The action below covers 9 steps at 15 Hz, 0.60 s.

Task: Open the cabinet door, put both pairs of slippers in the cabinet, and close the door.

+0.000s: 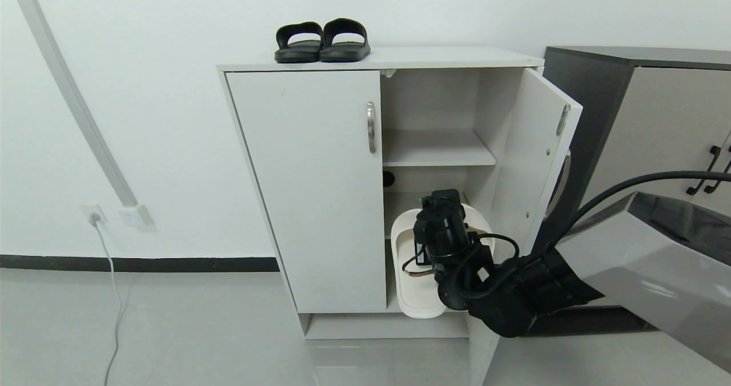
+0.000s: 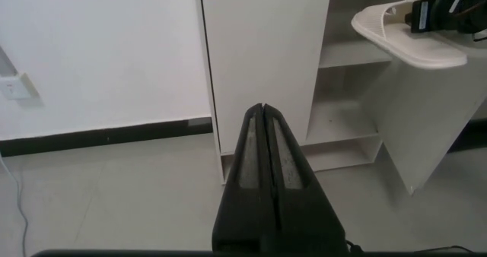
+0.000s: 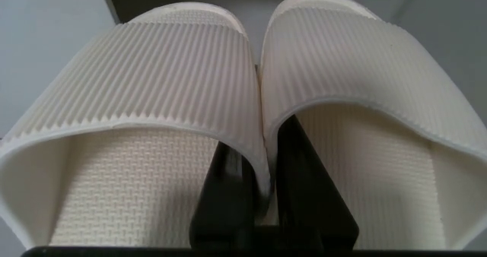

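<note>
**Item 1.** White two-door laminate cabinet (image 1: 445,58). The left door is shut. The right door (image 1: 528,157) stands swung out, baring the right half and its shelves.

**Item 2.** Pair of cream ribbed-strap rubber slippers (image 1: 414,286), side by side.
- Position: at the open right half, below the upper shelf.
- Long axis: straight into the cabinet's depth. The strap ends lead inward and the heels jut out past the front edge.
- Whether the soles rest on a shelf cannot be told.

**Item 3.** Pair of black moulded rubber slippers (image 1: 322,42), on the cabinet top above the shut left door. They lie well apart from the cream pair, up and to the left of it.

**Item 4.** Right gripper (image 3: 262,192), clamped on the cream pair. Its fingers pinch the two inner strap edges together from the heel side.
- Judgement: the coming move is a push along the slippers' own length, deeper in, and then a release.

**Item 5.** Left gripper (image 2: 262,147), fingers pressed together with nothing between them. It sits low and faces the shut door.
- Judgement: this arm is on the black pair's side and is likely the nearer one for fetching it.
</note>
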Motion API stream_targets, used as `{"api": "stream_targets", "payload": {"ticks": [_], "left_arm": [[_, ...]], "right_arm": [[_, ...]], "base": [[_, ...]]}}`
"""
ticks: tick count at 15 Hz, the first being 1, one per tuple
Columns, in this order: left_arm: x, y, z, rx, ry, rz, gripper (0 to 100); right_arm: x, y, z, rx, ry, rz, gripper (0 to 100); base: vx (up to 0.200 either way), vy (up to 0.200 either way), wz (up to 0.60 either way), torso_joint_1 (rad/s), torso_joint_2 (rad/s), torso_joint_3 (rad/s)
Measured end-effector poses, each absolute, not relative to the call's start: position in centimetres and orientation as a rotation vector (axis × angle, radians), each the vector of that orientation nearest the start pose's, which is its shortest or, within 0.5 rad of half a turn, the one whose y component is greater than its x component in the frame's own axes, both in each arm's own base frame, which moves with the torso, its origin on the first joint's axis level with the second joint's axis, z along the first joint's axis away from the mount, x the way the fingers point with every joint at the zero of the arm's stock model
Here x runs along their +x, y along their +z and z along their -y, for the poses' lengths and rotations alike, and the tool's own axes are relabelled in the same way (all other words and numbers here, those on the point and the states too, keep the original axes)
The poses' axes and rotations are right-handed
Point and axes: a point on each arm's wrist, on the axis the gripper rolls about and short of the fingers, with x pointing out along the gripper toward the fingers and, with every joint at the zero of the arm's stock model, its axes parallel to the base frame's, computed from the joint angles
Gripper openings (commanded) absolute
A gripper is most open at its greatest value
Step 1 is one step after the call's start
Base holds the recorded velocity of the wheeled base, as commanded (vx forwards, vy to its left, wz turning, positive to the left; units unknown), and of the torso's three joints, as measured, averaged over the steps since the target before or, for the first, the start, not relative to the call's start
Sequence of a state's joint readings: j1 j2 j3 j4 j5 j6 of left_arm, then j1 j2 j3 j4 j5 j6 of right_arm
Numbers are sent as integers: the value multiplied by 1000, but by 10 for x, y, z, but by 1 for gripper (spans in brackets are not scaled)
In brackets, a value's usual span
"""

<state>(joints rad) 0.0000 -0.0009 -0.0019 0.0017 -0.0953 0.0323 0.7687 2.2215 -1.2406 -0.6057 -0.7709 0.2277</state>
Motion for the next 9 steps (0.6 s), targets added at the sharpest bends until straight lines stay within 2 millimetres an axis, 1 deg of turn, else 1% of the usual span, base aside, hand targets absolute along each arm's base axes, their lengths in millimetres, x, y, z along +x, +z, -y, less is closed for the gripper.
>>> {"api": "stream_targets", "payload": {"ticks": [5, 9], "left_arm": [[-23, 76, 2, 32, -95, 3, 0], [-23, 76, 2, 32, -95, 3, 0]], "right_arm": [[334, 88, -283, -46, -63, -281, 0], [340, 84, -279, -61, -76, -287, 0]], "base": [[0, 0, 0, 0, 0, 0], [0, 0, 0, 0, 0, 0]]}}
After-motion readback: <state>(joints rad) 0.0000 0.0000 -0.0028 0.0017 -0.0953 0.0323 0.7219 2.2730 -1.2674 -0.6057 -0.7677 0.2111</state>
